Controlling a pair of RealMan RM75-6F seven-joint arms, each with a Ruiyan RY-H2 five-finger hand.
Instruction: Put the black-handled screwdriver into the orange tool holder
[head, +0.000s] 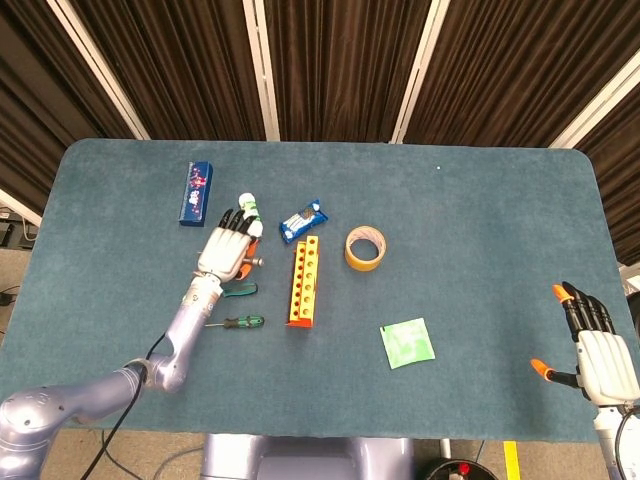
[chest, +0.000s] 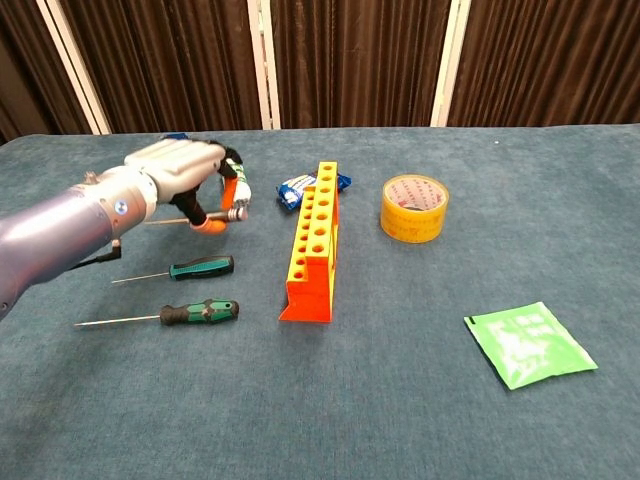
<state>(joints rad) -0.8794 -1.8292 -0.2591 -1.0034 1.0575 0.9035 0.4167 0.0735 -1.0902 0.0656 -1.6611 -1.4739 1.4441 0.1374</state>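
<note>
You are pinching the black-handled screwdriver (chest: 210, 217) in the left robot hand (chest: 185, 172), lifted off the worktop (chest: 400, 400), so it can travel rightward toward the orange tool holder (chest: 312, 240).

Even, bright overhead light, soft shadows, both views sharp.

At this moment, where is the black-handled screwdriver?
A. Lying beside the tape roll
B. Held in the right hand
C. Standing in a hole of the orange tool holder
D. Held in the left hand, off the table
D: in the chest view the left hand pinches the black-handled screwdriver clear of the table, left of the orange tool holder.
</note>
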